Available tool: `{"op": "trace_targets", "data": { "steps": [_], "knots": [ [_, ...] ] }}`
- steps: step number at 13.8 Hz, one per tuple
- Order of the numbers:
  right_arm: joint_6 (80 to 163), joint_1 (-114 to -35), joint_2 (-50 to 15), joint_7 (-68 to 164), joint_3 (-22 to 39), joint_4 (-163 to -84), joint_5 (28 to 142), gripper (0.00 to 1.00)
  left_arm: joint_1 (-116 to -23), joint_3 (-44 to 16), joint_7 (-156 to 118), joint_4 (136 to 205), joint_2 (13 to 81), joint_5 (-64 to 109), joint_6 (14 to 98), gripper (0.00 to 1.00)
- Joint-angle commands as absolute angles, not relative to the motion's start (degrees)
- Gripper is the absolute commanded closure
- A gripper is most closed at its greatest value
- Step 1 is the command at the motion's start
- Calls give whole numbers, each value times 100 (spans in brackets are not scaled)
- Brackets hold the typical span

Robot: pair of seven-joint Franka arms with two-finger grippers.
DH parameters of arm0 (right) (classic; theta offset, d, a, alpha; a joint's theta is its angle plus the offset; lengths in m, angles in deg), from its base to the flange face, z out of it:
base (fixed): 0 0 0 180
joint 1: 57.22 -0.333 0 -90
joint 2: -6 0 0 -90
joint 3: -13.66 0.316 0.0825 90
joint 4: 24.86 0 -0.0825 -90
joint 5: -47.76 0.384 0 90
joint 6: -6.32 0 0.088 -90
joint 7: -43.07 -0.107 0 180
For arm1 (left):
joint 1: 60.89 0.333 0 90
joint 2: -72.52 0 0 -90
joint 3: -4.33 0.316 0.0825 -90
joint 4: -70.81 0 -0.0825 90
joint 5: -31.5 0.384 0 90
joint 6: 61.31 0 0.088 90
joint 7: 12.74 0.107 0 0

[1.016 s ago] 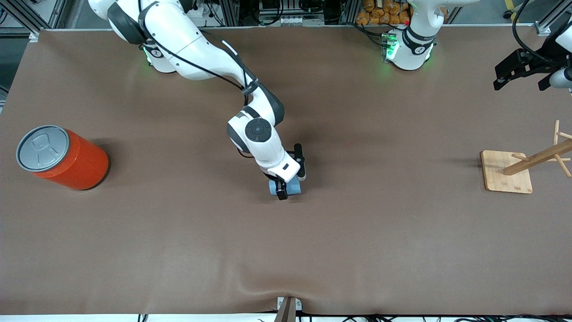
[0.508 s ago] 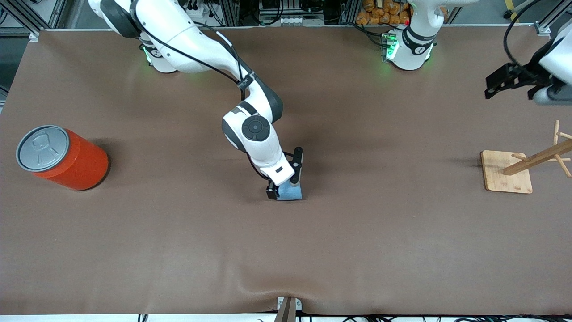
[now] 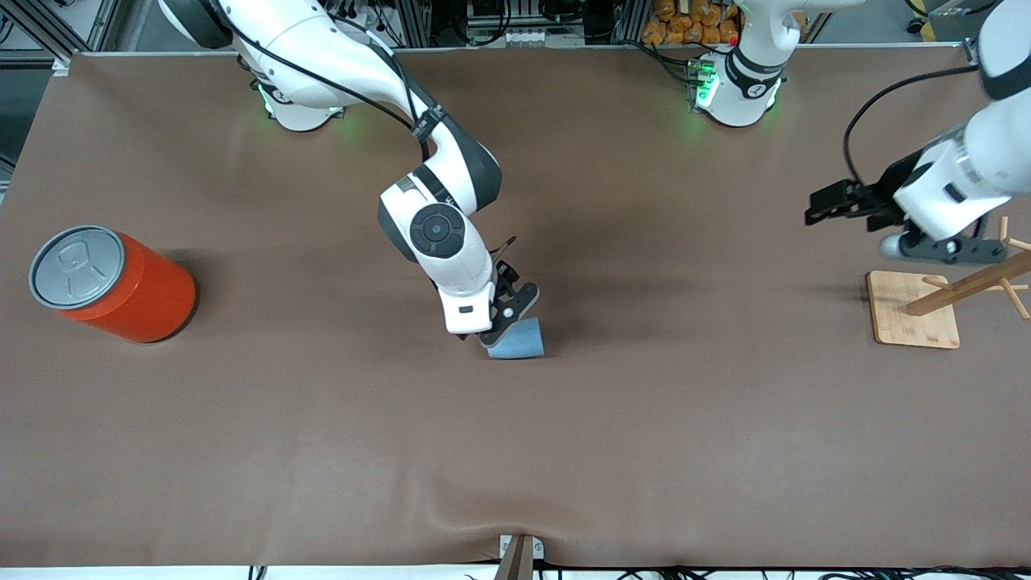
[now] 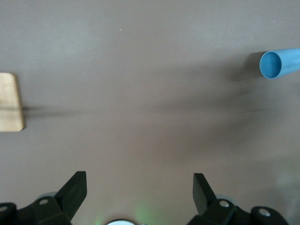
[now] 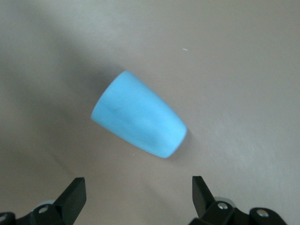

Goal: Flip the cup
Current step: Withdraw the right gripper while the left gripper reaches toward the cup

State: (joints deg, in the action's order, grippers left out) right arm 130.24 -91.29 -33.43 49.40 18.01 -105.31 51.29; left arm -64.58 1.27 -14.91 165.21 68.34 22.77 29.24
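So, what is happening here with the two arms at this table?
The right gripper is open and just above the small light-blue tapered cup, which it does not hold; the cup stands apart from its fingers on the brown table. The left gripper, also open and holding nothing, hangs near the wooden rack at its end. The large orange can with a grey lid stands at the right arm's end.

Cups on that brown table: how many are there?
1. The small light-blue cup lies near the table's middle, just below the right gripper, which is open. The orange can at the right arm's end is no cup.
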Motion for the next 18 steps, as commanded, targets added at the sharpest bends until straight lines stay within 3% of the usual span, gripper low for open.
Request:
{"op": "trace_targets", "data": {
  "steps": [1,9,13,18],
  "knots": [
    [12884,-8983,-3075,4125,1832,-10651,5216,0,-6563,55,-1415,16599,6515,1982,3299,0],
    [12814,-7779,-2601,3217,1832,-10704,5189,0,-6625,-112,-1406,17126,5873,707,4555,0],
    [11884,-7366,-1907,3217,1823,-10695,5137,0,-6616,-147,-1371,17206,5583,75,4776,0],
    [10857,-6277,-1116,4067,1841,-10695,5154,0,-6616,-139,-1090,17469,5284,-969,5189,0]
  ]
}}
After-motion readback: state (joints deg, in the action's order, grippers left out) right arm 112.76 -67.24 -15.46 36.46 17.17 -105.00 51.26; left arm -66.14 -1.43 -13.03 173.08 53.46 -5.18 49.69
